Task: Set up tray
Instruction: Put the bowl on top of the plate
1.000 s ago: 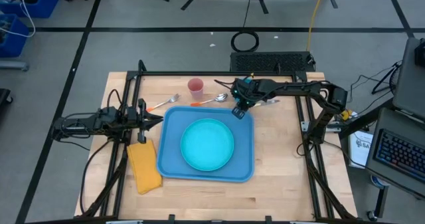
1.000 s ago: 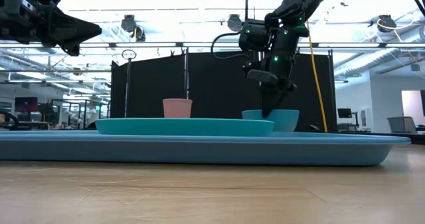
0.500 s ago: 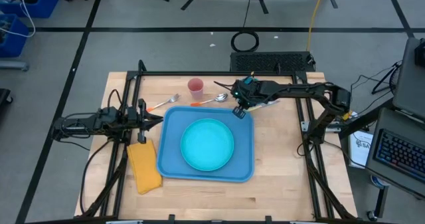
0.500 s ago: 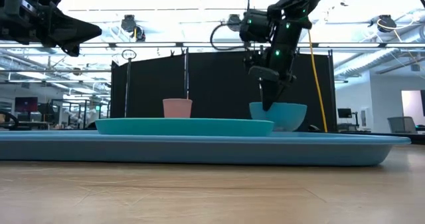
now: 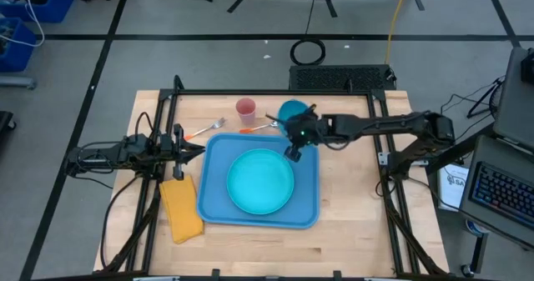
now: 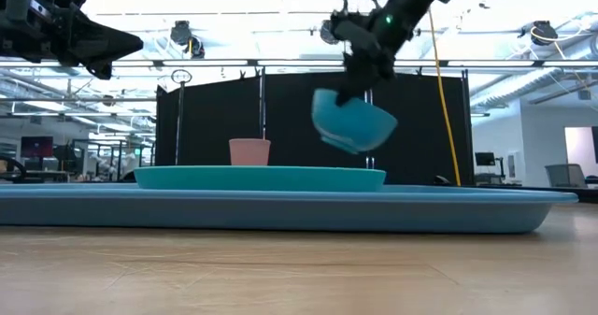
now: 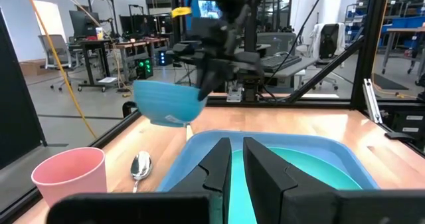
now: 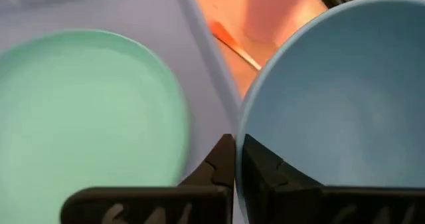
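A large blue tray (image 5: 310, 210) lies on the table with a round teal plate (image 5: 260, 181) resting flat on it. My right gripper (image 5: 294, 127) is above the tray's far right corner, shut on a blue bowl (image 5: 292, 111), which hangs tilted in the air (image 6: 353, 123). At the table's left side my left gripper (image 5: 198, 150) is held level and slightly open, with nothing between its fingers (image 7: 237, 159). My right gripper holds the bowl by its rim (image 8: 240, 132), one finger inside the bowl (image 8: 260, 164) and one outside (image 8: 222, 159). The fingers slant down from the table's right side. The bowl is lifted clear of table and tray and tipped (image 6: 353, 123).
A pink cup (image 5: 245, 109) stands beyond the tray's far edge. A fork (image 5: 204, 129) and a spoon (image 5: 267, 125) with orange handles lie there on the wood. A yellow napkin (image 5: 181, 208) lies left of the tray. Black frame rails border the table.
My right gripper has risen and swung toward the table's left, and it has tipped. The blue bowl, which stood on the table beyond the tray, has come up with it. It now hangs tilted, clear of the table, near the pink cup.
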